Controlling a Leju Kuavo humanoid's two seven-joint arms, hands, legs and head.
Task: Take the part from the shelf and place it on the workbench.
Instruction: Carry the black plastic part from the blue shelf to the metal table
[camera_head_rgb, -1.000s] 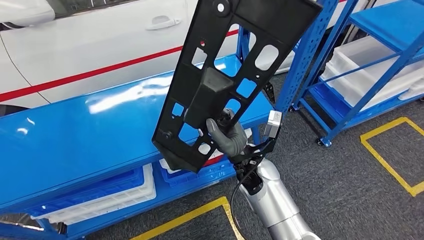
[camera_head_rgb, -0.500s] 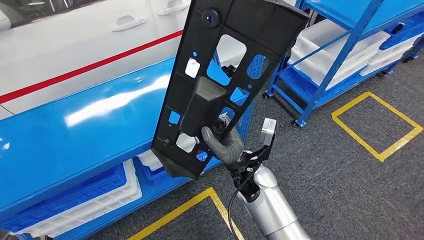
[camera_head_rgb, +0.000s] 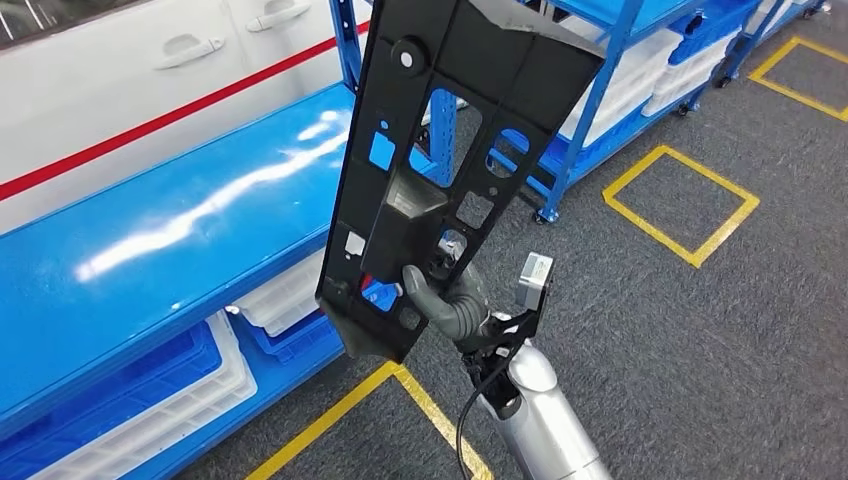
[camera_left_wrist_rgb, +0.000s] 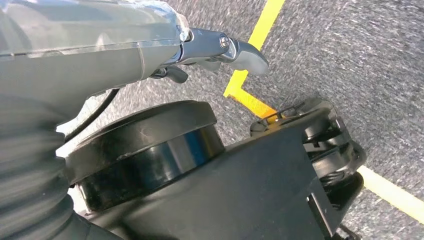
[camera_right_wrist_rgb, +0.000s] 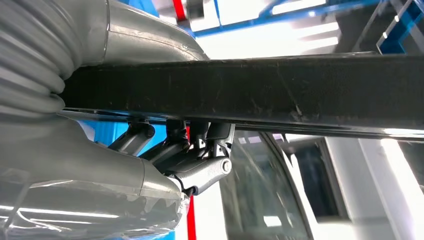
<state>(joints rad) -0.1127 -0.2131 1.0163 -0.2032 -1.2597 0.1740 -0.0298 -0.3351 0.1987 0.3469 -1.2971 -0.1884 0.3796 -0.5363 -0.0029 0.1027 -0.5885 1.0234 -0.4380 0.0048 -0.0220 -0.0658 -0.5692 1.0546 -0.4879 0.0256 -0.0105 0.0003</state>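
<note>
The part is a long black plastic panel with several cut-outs, standing nearly upright in the head view. My right hand grips its lower end from behind, thumb on the front face. It hangs over the floor just off the right end of the blue workbench. In the right wrist view the part's edge crosses the picture as a dark bar, and the right hand's fingers curl under it. My left hand hangs over the grey floor, holding nothing, fingers stretched out.
The blue shelf with white trays stands behind the part at the upper right. A white car with a red stripe is behind the workbench. Blue and white bins sit under the bench. Yellow floor lines mark the grey carpet.
The whole picture has shifted, so the camera has turned: workbench and car slid left, the shelf moved toward the top. The part stays gripped in my right hand.
</note>
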